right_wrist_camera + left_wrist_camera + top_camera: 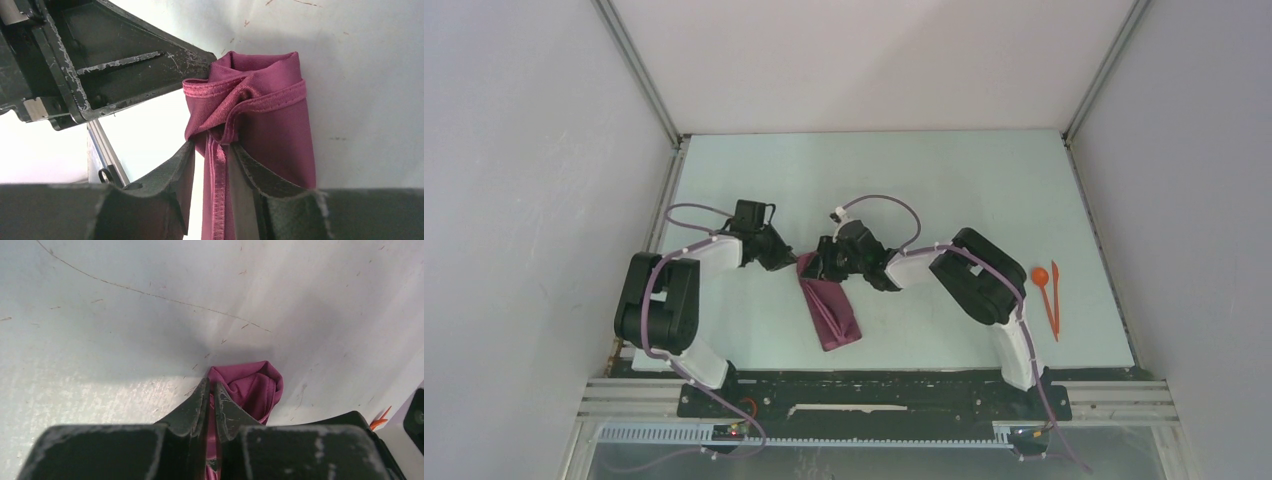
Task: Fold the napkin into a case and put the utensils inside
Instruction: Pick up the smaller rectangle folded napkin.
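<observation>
The maroon napkin [834, 315] lies folded into a narrow strip, slanting across the table's middle. Its far end is bunched between both grippers. My left gripper [791, 262] is shut on that end from the left. In the left wrist view, cloth [255, 390] sits between its tips [211, 387]. My right gripper [822, 265] is partly open around the same end from the right, with a hemmed fold [260, 115] between its tips [212, 145]. The orange spoon [1042, 280] and the slim orange utensil [1055, 300] lie side by side at the table's right, far from both grippers.
The left gripper's black body [125, 65] fills the upper left of the right wrist view, almost touching the cloth. White walls with metal corner posts [639, 75] enclose the table. A black rail [874, 395] runs along the near edge.
</observation>
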Action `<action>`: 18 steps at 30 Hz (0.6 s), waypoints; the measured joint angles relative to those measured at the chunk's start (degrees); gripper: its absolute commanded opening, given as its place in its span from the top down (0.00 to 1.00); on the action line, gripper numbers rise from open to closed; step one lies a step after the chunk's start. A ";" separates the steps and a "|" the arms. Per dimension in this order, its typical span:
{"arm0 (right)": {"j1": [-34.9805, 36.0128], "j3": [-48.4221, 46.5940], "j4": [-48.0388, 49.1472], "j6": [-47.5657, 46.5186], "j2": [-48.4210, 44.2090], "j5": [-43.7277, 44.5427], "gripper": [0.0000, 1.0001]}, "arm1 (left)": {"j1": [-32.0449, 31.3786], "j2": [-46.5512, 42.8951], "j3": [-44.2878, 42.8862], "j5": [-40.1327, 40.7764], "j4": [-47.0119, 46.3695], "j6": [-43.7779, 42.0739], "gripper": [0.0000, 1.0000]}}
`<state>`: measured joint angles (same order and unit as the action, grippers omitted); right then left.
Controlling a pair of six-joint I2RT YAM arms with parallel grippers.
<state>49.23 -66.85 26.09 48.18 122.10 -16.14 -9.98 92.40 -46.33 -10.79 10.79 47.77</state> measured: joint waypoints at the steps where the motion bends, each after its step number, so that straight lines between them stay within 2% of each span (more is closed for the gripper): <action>1: -0.24 0.11 -0.70 0.17 -0.42 0.20 0.54 | -0.07 -0.04 0.04 -0.07 0.02 -0.13 0.87; 5: -1.51 0.46 -2.69 0.15 -1.99 -0.15 0.51 | -0.11 -1.11 1.44 0.02 0.02 -0.50 0.85; 9: -2.82 3.23 -2.08 0.15 -3.74 -1.81 0.52 | -0.13 -4.42 4.00 0.07 0.70 -1.75 0.82; 18: -5.35 3.98 0.39 1.25 -4.35 -5.05 0.69 | -1.05 -12.48 6.19 0.39 3.56 -4.11 0.75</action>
<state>43.88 -62.87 26.48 49.43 117.75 -21.19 -11.03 79.92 -40.14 -10.39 14.35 43.66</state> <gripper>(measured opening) 0.342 0.240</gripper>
